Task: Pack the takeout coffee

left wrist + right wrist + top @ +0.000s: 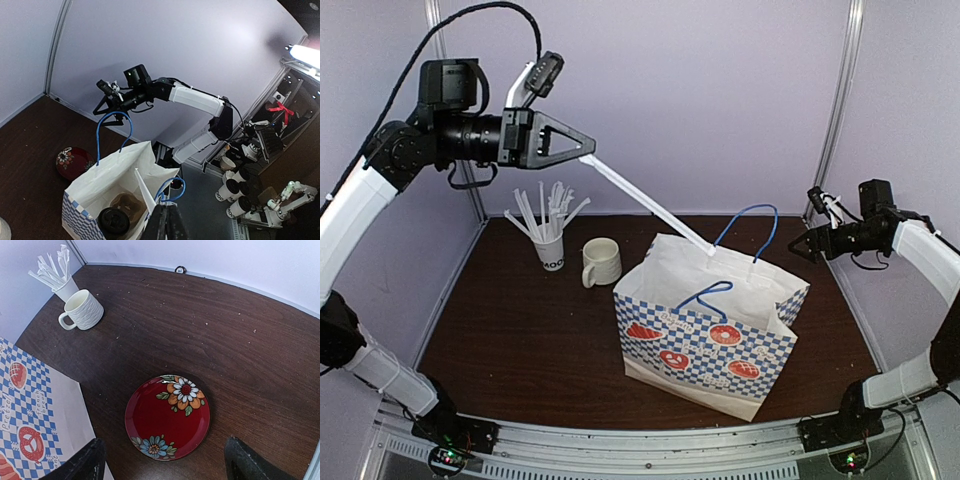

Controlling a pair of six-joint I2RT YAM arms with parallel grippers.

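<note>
1. Your left claw point(591, 148) is clenched tight on one end of a white straw point(650, 200). Pinched at the end, the straw sticks out ahead and slopes down, so the claw itself sits high above the worktop point(520, 330).
2. The straw's far end reaches the mouth of the bag point(700, 330), at the back rim (whether it touches the paper, I cannot tell). I judge that the end grip is there to give you reach, so the tip can go in while the claw stays clear of the blue handles.
3. The coffee point(114, 220) stands upright deep in the bag, black lid up, in a brown carrier point(131, 204). By my reading the cup is already packed and the straw is the extra going in beside it.
4. The bag stands on the worktop with its top gaping, which leaves you a way in from above.
5. Your right claw point(805, 243) is released, with its jaws spread wide and nothing between them. It hangs over a red plate point(167, 417) behind the bag's right side, apart from the paper, and is probably parked out of the left arm's path.
6. At the back left, a mug point(601, 262) and a straw cup point(550, 250) stand just beside each other, well apart from the bag.
</note>
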